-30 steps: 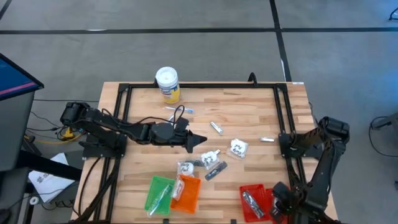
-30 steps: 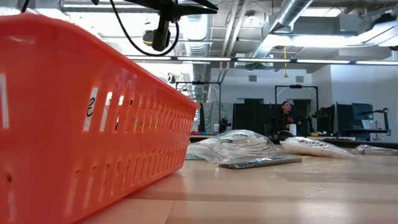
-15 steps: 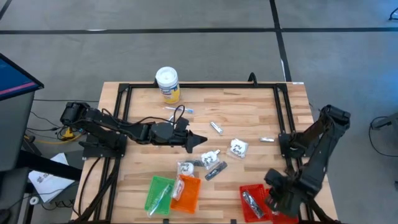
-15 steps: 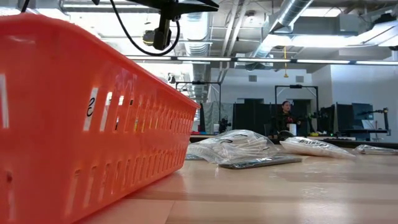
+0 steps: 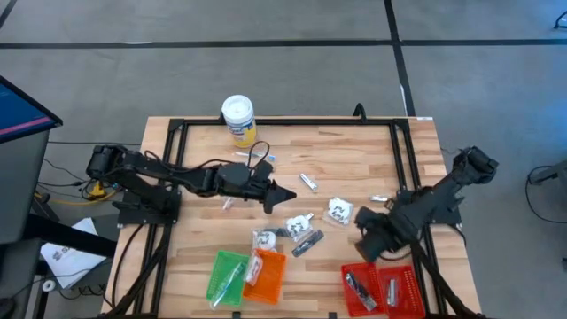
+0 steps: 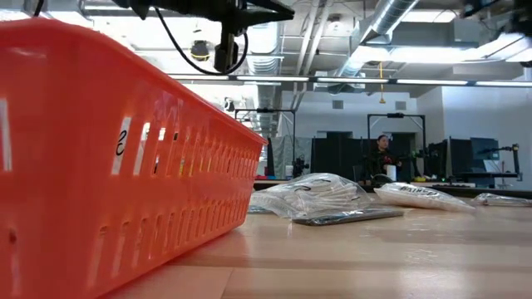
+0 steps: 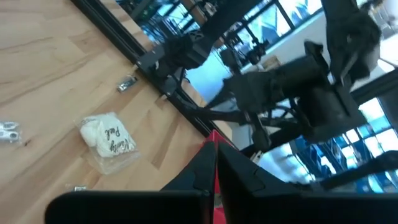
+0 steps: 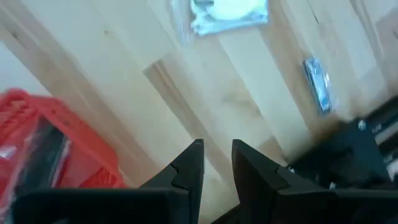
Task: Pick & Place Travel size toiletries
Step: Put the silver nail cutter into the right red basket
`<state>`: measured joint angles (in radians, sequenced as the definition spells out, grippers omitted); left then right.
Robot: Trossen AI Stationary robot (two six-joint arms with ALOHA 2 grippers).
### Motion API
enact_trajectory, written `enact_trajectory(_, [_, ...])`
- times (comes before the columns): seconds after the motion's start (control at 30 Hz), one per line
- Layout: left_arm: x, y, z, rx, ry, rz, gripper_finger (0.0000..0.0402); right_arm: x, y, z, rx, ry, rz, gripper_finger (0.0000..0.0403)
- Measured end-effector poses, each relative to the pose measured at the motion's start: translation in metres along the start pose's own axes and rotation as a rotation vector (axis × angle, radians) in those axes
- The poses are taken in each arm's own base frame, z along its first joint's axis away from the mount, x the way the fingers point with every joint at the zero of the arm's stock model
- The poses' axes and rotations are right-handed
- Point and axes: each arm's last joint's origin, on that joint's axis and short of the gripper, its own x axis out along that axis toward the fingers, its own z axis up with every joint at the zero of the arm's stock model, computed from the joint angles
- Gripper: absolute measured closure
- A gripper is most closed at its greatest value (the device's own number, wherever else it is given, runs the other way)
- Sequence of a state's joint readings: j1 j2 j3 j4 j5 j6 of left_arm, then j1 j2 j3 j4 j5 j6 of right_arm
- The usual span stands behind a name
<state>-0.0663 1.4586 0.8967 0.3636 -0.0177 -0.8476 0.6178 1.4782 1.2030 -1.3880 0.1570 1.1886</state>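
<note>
Left gripper [image 5: 285, 196]: mid-tabletop, jaws pressed together, empty.
Right gripper [image 5: 361, 232]: near right edge, above bare wood beside red tray [image 5: 406, 292]; jaws slightly apart, holding nothing.
Toiletries: white packet [image 5: 339, 210] and silvery piece [image 5: 379, 199] near right edge; dark tube [image 5: 307, 243] mid-front; two pieces in red tray.

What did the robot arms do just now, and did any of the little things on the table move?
The right pincer swung up from over the red tray to over the bare wood beside it, empty, fingers a little apart. The left pincer barely moved, shut and empty. The packets, white-lidded tub and trays stayed put.
</note>
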Motion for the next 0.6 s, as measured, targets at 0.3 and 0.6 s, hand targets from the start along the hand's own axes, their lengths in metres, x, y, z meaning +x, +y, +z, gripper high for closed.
enact_trajectory(0.3, [-0.002,0.024,0.026,0.122,0.087,-0.087,0.0394,-0.003,-0.050,0.047,0.104,-0.081,0.047,0.0327])
enact_trajectory(0.6, [-0.005,0.035,0.037,0.127,0.141,-0.145,0.0394,0.039,-0.097,0.033,0.140,-0.073,0.186,0.0327])
